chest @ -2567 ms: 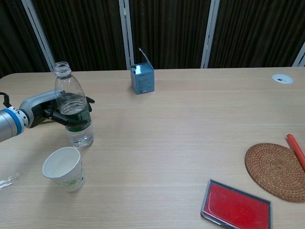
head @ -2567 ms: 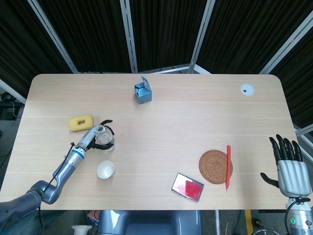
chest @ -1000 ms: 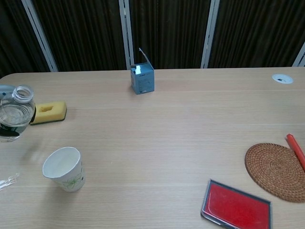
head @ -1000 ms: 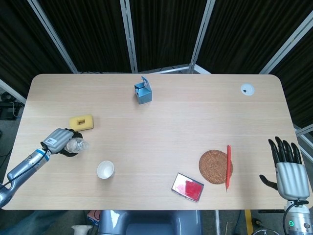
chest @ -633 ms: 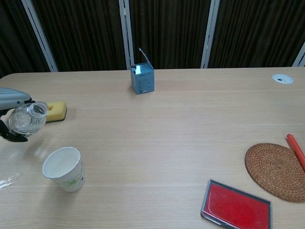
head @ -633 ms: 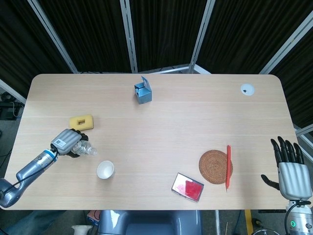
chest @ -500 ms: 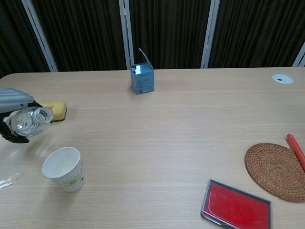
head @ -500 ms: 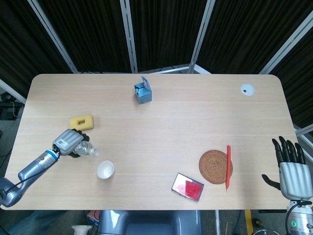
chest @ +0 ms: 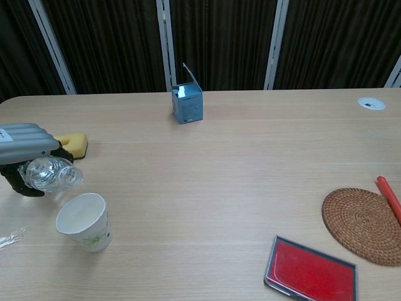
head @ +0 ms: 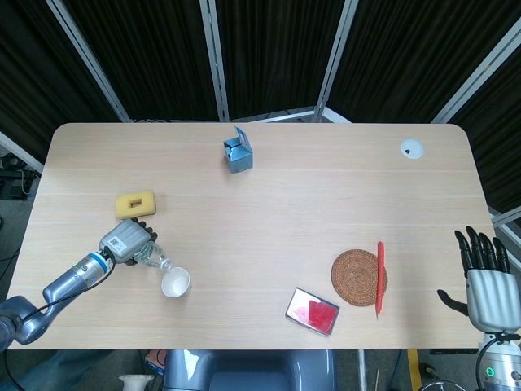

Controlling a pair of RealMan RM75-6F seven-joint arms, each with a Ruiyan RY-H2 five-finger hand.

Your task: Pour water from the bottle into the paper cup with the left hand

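My left hand [head: 124, 240] [chest: 25, 143] grips a clear plastic water bottle [head: 151, 257] [chest: 52, 174], lifted off the table and tipped nearly on its side. Its open neck points right and down, just above the left rim of the white paper cup [head: 175, 282] [chest: 84, 221]. The cup stands upright near the table's front left. No stream of water shows. My right hand [head: 485, 281] hangs beyond the table's right front corner, fingers spread, holding nothing; only the head view shows it.
A yellow sponge [head: 134, 203] [chest: 73, 143] lies behind my left hand. A blue open box [head: 238, 152] [chest: 187, 102] stands at the back. A woven coaster [head: 359, 277], a red pen [head: 379, 278] and a red card case [head: 313, 311] lie front right.
My left hand swung the bottle left, then brought it right toward the cup while tipping it from upright to nearly horizontal. My right hand barely moved.
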